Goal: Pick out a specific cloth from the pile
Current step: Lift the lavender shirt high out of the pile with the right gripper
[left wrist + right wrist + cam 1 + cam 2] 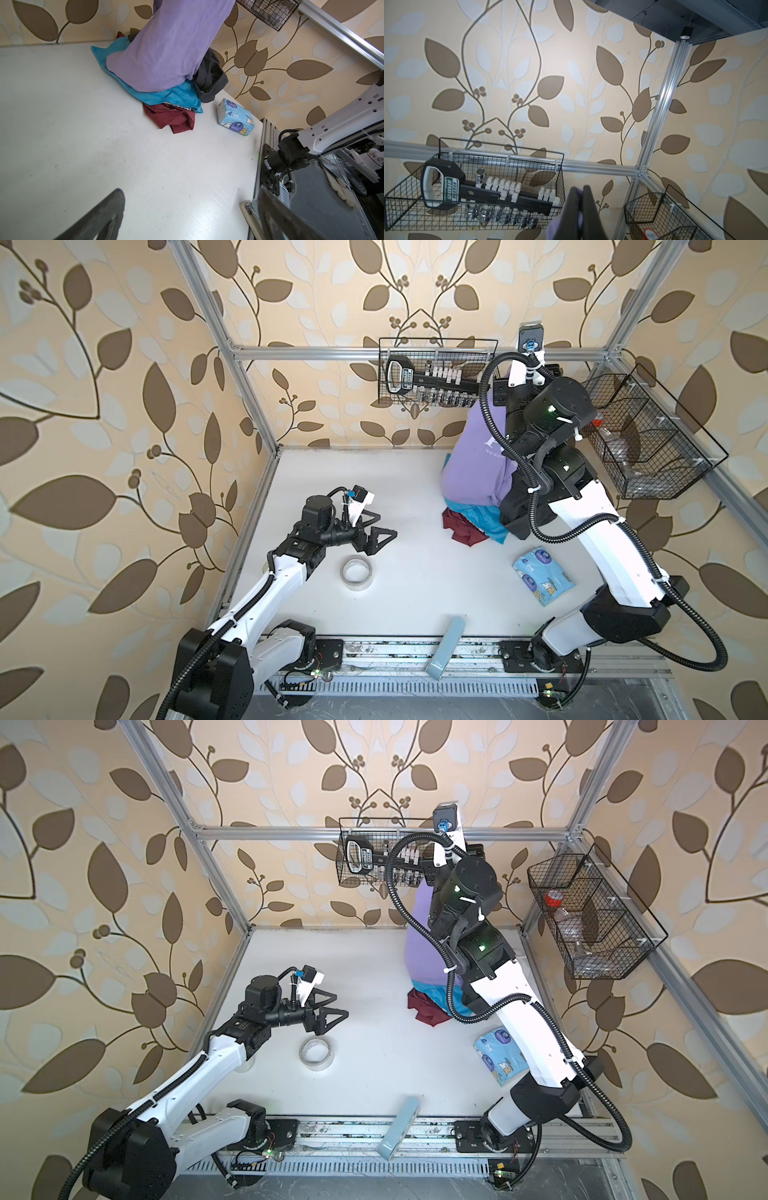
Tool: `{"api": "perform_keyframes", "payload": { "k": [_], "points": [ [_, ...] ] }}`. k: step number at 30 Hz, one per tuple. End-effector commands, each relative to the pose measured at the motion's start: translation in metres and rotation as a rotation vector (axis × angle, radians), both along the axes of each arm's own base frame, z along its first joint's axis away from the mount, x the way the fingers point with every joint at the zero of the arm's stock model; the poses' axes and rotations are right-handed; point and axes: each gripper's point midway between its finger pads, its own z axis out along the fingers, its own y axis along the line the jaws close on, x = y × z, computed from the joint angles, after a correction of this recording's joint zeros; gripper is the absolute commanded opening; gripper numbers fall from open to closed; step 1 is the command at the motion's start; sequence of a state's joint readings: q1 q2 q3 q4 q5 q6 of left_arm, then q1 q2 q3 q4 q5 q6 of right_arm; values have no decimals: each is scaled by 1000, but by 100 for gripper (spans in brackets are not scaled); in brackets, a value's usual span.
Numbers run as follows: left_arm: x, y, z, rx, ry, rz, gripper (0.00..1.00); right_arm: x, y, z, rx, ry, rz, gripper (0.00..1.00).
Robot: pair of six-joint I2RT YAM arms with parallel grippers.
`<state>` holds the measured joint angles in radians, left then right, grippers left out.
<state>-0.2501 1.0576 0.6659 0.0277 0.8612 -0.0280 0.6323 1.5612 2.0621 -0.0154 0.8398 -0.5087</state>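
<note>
The lavender cloth (478,460) hangs stretched from my raised right gripper (580,192), which is shut on a fold of it. Its lower end still rests on the pile (482,524) at the back right of the table. In the left wrist view the cloth (166,52) drapes over a teal garment (172,95), a maroon one (172,118) and a dark grey one (209,83). In both top views the right arm hides the right gripper's fingers. My left gripper (384,526) hovers open and empty over the table's left half, well apart from the pile.
A tape roll (356,573) lies just in front of the left gripper. A blue tissue pack (542,574) sits by the right arm. A pale blue stapler (446,649) overhangs the front edge. Wire baskets hang on the back rail (436,373) and the right rail (648,439).
</note>
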Motion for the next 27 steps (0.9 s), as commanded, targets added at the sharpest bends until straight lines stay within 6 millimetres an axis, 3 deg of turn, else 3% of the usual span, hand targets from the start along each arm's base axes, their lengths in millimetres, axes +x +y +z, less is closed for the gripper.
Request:
{"api": "perform_keyframes", "payload": {
  "k": [1,6,13,27],
  "points": [
    [-5,-3,11,-13,-55,-32,99,-18,9,39,34,-126,83,0],
    [-6,-3,10,-13,-54,-32,99,-38,29,70,2,-210,151,0],
    [-6,-3,11,-13,-56,-33,99,-66,53,95,-30,-313,239,0],
    [-8,-3,11,-13,-65,-32,99,-121,89,145,133,-569,668,0]
  ]
}}
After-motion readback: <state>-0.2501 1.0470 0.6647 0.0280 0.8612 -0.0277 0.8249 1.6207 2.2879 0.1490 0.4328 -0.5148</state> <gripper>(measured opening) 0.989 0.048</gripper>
